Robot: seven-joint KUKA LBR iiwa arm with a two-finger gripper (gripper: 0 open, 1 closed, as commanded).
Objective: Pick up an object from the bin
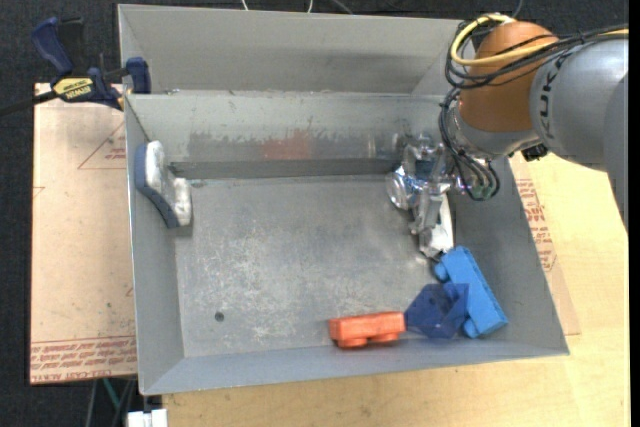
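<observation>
Nearest you, at about 6 o'clock on the floor of the grey metal bin (280,265), lies an orange rectangular plastic block (367,329). Just to its right, at 5 o'clock, a dark blue chunky plastic piece (435,311) touches a lighter blue oblong plastic block (472,293). At 3 o'clock the gripper (436,233) hangs low just beyond the far end of that lighter blue block, the thing closest to it. You cannot tell whether it is open or closed, or has hold of anything, and at 9 o'clock a white brush-like piece (160,183) with a blue-grey backing rests against the left wall.
</observation>
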